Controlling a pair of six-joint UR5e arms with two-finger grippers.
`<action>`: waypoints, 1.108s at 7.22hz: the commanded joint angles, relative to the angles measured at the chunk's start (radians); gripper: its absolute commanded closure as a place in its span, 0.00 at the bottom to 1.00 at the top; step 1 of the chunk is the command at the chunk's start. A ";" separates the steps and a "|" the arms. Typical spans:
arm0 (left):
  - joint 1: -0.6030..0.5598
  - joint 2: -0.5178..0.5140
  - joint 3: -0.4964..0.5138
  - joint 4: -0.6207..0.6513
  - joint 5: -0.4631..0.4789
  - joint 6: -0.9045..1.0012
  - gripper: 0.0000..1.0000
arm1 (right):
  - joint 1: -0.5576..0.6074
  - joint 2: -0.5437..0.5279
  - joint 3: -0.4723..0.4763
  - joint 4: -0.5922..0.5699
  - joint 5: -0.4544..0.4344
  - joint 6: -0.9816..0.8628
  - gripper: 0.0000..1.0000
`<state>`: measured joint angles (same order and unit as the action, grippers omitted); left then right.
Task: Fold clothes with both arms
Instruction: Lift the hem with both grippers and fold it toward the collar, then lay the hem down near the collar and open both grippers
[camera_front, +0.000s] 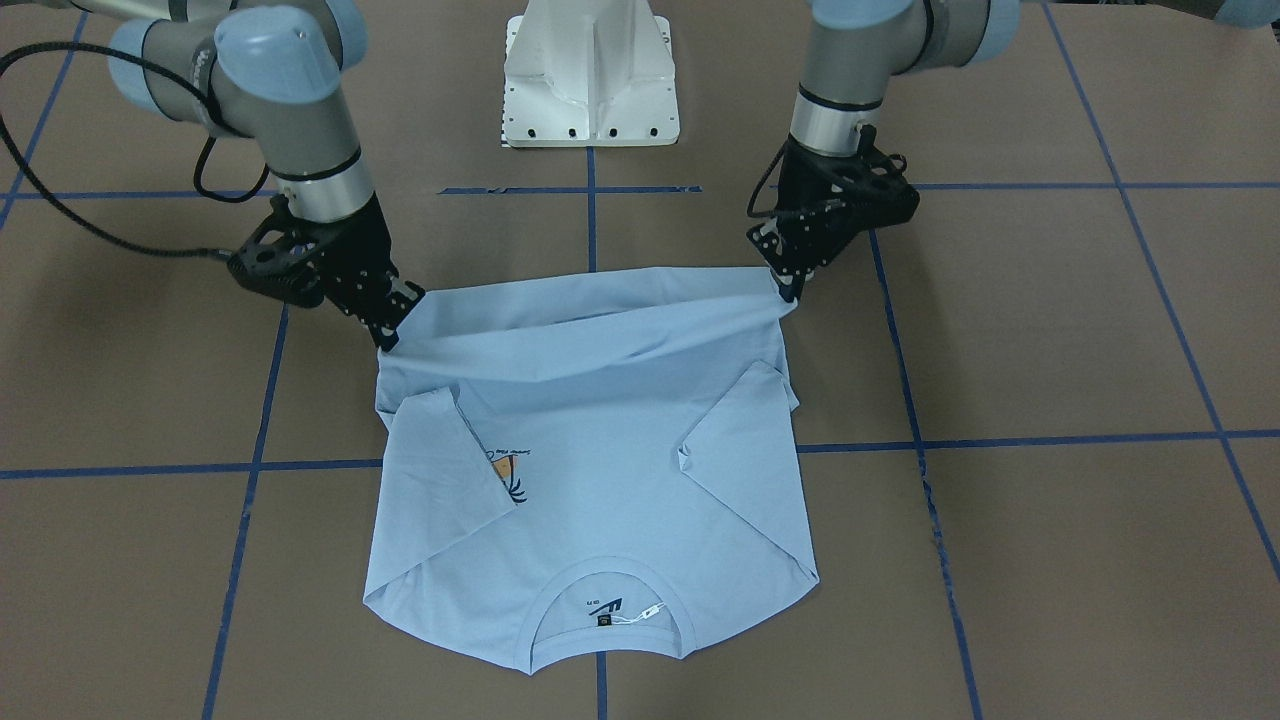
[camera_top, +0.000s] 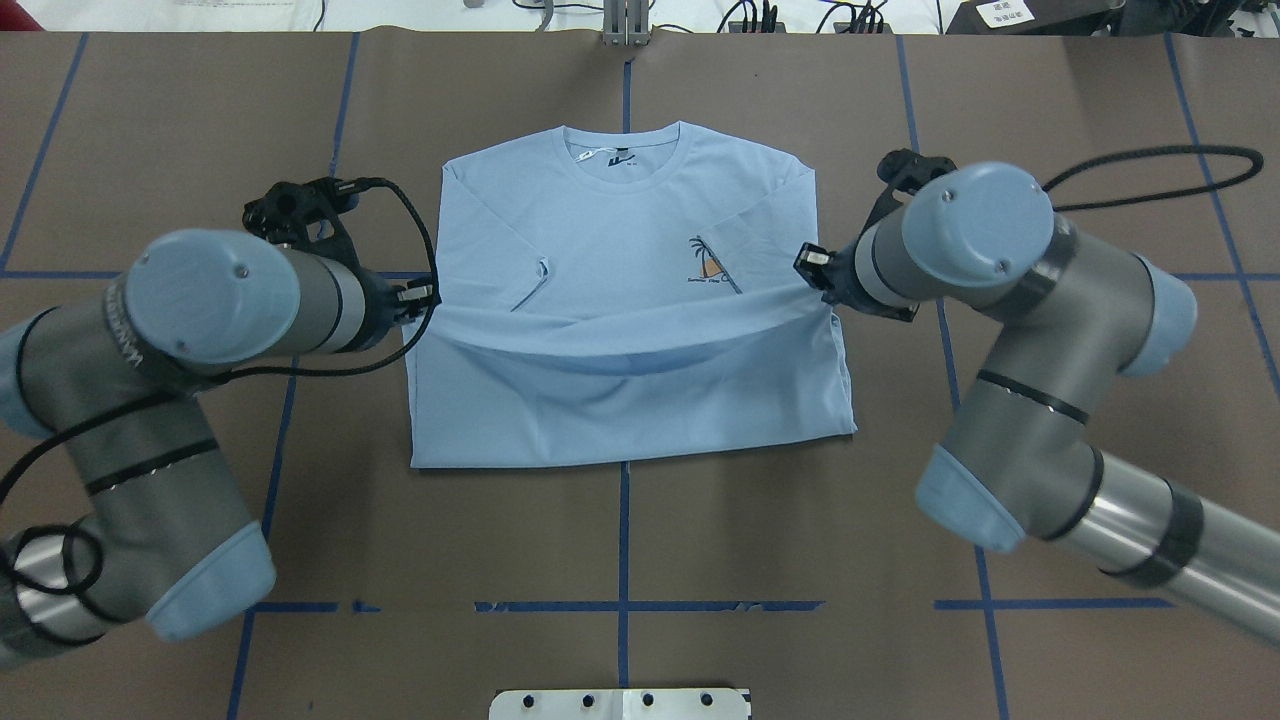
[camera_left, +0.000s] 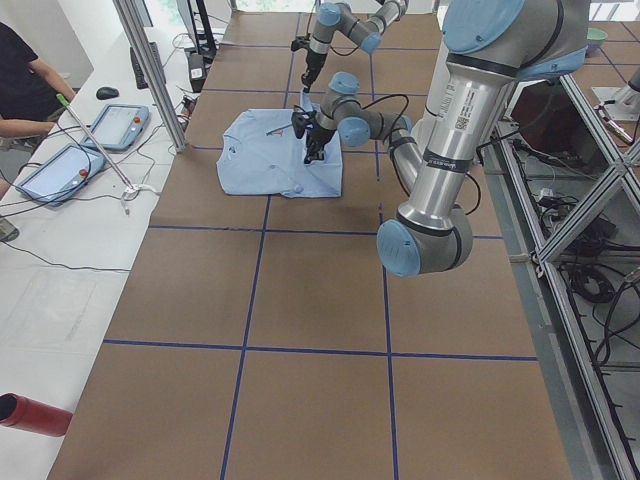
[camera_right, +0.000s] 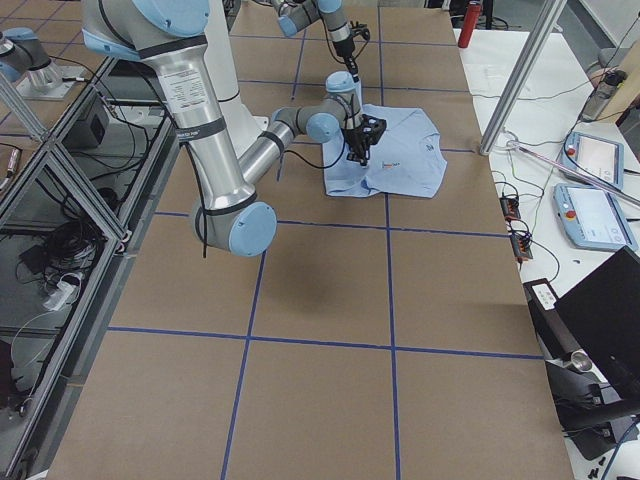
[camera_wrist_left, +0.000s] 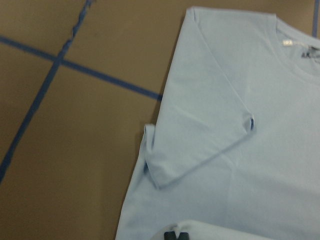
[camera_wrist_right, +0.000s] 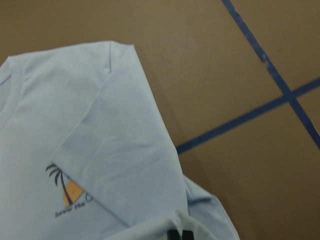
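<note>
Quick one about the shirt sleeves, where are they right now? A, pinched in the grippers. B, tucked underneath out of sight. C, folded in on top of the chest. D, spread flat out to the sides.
C: both sleeves lie folded inward on the front of the T-shirt, one partly over the palm print; the left gripper and right gripper pinch the lifted hem instead.

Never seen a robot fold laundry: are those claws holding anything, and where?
Yes: the T-shirt. The left gripper and the right gripper each pinch one corner of its bottom hem, lifted between them.
</note>
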<state>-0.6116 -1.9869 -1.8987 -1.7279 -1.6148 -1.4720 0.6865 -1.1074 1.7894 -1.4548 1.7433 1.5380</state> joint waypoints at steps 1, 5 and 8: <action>-0.095 -0.073 0.296 -0.248 0.003 0.042 1.00 | 0.077 0.186 -0.292 0.010 0.004 -0.107 1.00; -0.145 -0.249 0.634 -0.428 0.045 0.088 1.00 | 0.142 0.331 -0.671 0.277 -0.001 -0.238 1.00; -0.143 -0.276 0.668 -0.444 0.061 0.101 1.00 | 0.146 0.351 -0.716 0.278 -0.005 -0.274 1.00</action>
<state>-0.7555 -2.2520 -1.2453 -2.1598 -1.5651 -1.3792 0.8310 -0.7636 1.0912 -1.1783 1.7399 1.2820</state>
